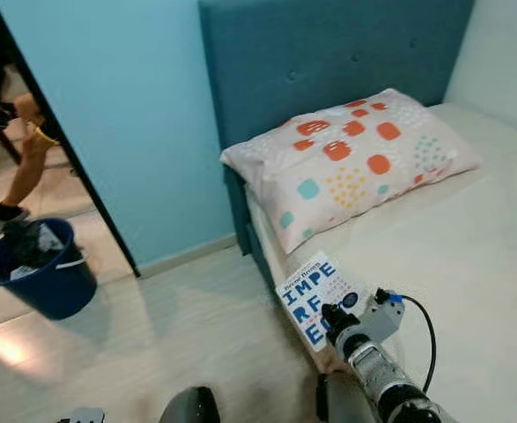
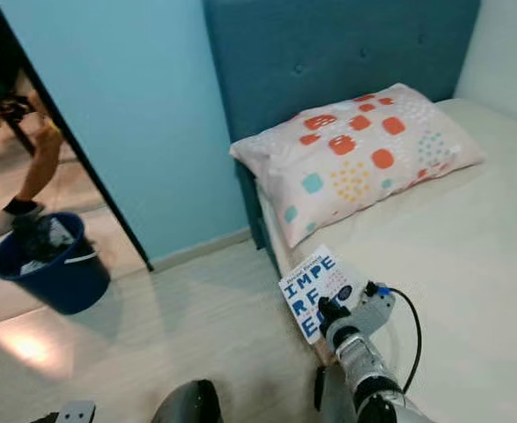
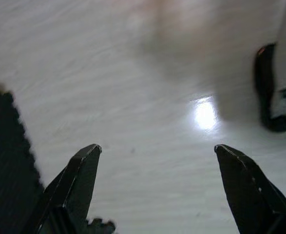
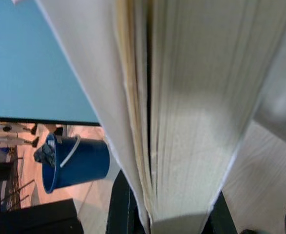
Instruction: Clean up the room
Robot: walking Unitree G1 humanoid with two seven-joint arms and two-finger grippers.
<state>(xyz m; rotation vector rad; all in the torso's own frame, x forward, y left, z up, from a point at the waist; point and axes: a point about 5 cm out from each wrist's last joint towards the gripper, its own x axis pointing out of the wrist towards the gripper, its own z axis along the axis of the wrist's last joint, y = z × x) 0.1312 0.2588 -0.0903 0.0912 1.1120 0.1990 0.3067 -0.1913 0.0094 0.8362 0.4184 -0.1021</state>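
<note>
Right gripper (image 4: 167,222), fingers clamped on book (image 1: 315,295) at the bed (image 1: 469,256) edge near pillow (image 1: 350,163); left gripper (image 3: 157,195), fingers spread, over floor (image 1: 179,335).

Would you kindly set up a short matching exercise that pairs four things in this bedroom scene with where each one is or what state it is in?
Things:
1. book
2. pillow
3. bucket
4. left gripper

Places or states:
A. on the floor by the doorway
B. open above the pale floor
C. lying at the head of the bed
D. clamped in the right gripper at the edge of the bed

Pairs: 1-D, 2-C, 3-A, 4-B
</note>
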